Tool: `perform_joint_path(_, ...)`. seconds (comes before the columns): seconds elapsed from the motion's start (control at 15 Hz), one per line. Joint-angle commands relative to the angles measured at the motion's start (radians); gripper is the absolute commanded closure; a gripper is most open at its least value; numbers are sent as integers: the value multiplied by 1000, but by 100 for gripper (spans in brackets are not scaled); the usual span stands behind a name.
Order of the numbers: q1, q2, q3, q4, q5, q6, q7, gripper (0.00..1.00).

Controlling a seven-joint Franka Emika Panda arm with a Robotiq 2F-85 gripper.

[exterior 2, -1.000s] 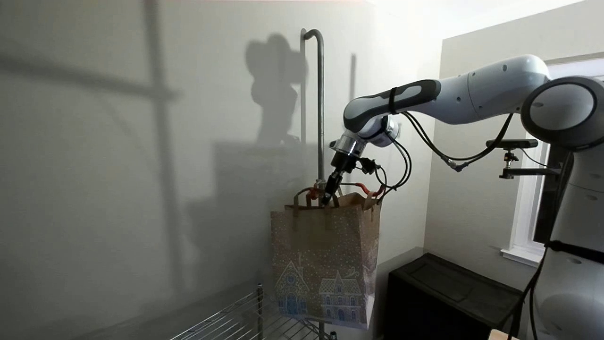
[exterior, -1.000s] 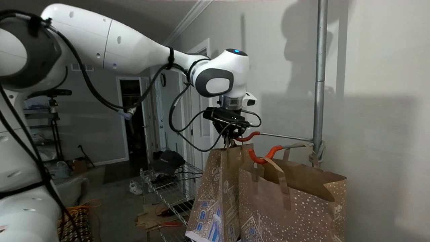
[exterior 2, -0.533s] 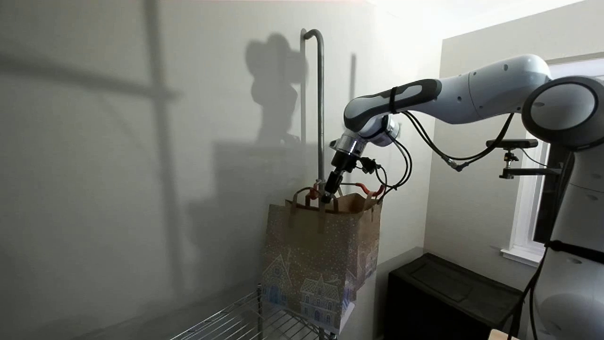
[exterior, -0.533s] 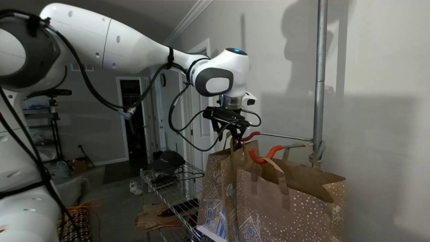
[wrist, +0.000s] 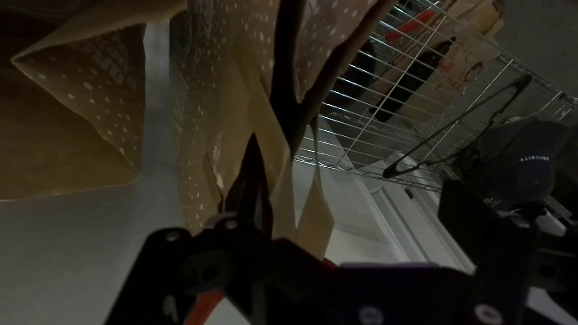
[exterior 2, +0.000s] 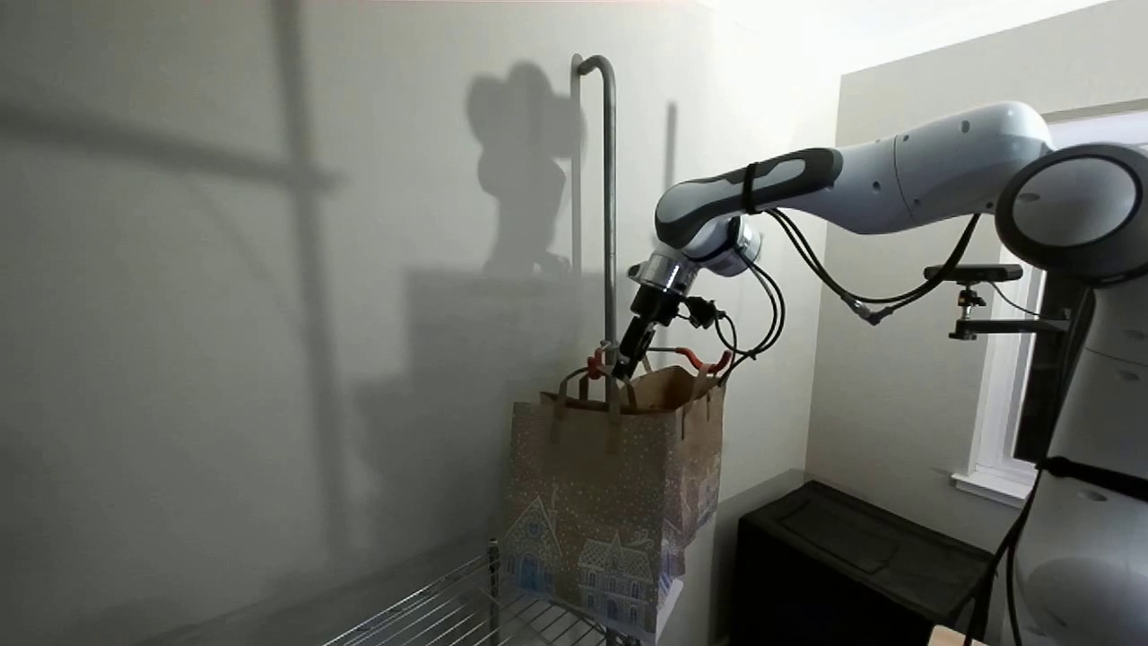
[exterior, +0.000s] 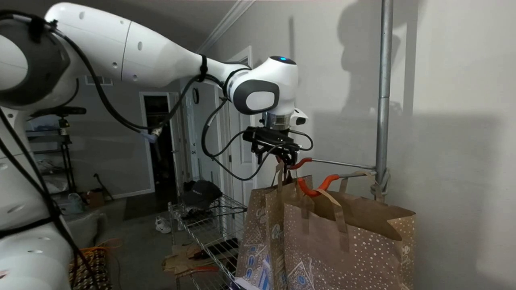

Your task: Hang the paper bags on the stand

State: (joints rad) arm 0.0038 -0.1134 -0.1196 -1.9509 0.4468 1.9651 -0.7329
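With your pincer (exterior 2: 625, 366) spread wide, gripping nothing, expect the bags (exterior: 258, 235) to be light, floppy and easily torn; take them by the handles (wrist: 318, 216).

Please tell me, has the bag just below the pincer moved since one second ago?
Yes. In an exterior view, the bag has its lower left edge shifted right, nearer the upright pole.

Gripper (exterior 2: 621, 368) angled down (fingers (wrist: 463, 219) apart)

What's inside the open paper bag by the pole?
A plain brown inner wall shows near the top of the paper bag; its front panel hides anything lying lower down.
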Motion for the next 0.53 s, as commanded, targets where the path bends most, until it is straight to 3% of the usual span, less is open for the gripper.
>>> perform_joint_path(0.0,-14,-49,5,-37,3,-15,-1,0)
perform_joint_path(0.2,-14,-104,9,-71,-41,-19,9,0)
perform_joint_path(0.47,-24,-240,14,-185,-201,5,50,0)
